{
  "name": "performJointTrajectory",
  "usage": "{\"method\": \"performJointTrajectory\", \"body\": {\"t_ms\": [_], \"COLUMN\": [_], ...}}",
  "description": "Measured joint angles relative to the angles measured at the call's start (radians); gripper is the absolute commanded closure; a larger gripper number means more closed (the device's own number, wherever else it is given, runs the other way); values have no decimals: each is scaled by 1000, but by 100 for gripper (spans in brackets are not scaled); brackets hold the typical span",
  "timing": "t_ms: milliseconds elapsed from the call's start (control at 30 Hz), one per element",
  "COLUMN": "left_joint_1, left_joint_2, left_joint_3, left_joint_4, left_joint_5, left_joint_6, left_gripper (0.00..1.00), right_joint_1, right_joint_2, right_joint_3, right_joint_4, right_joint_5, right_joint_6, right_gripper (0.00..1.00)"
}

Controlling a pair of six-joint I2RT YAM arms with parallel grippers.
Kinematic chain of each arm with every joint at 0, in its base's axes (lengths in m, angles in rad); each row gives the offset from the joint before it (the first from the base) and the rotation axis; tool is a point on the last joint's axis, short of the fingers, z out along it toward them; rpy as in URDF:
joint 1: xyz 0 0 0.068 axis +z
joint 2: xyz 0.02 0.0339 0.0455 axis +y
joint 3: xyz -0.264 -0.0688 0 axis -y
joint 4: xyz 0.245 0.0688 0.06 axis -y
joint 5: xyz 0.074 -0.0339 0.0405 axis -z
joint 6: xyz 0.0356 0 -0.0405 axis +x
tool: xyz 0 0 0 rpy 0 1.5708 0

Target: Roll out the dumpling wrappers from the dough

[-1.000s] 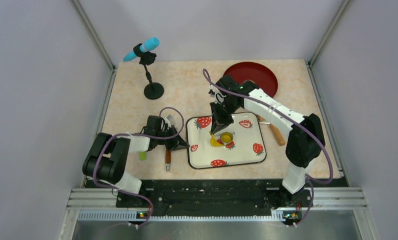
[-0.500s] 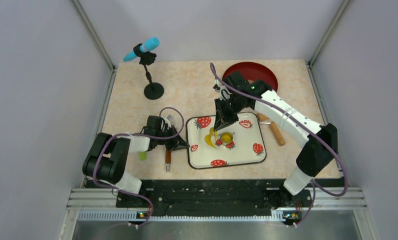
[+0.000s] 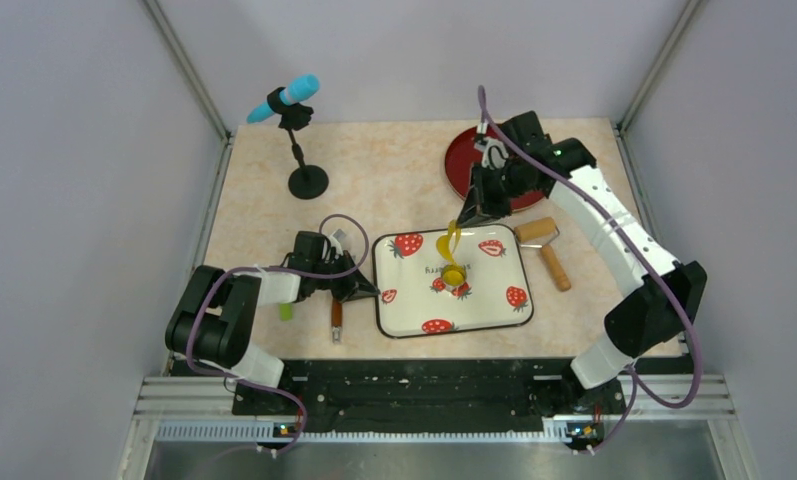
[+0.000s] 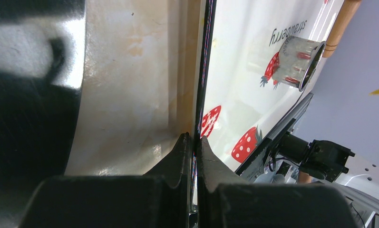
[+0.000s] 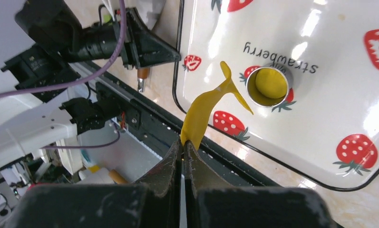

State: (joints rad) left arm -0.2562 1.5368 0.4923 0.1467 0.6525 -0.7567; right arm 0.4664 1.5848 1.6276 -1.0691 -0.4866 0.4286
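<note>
Sitting inside the metal ring (image 4: 294,61): dumpling wrapper (image 5: 270,81).

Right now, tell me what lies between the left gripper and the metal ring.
Only bare tray, white with strawberry prints. The left wrist view shows nothing else between the left gripper, shut on the tray's rim, and the metal ring.

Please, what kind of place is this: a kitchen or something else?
Probably a robot laboratory cell: plain grey walls enclose a beige tabletop, two white-and-black robot arms sit bolted to a silver metal rail, and a blue-tipped microphone stands nearby.
</note>
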Motion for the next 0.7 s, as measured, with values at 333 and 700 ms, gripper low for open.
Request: {"method": "performJointTrajectory", "body": {"t_ms": [333,700], "left_joint_1": [0,0], "left_joint_2": [0,0], "left_joint_3": [0,0], "left_joint_4": [0,0], "left_joint_5": [0,1], "left_joint_6": [0,0], "left_gripper": [100,100], "right_joint_1": [-176,-233], "right_joint_2": [54,260], "right_joint_3": [108,65], "right_joint_4": [-55,-49], "right_joint_5": [-27,97], "right_joint_6": [-106,-218], "right_gripper": [100,100]}}
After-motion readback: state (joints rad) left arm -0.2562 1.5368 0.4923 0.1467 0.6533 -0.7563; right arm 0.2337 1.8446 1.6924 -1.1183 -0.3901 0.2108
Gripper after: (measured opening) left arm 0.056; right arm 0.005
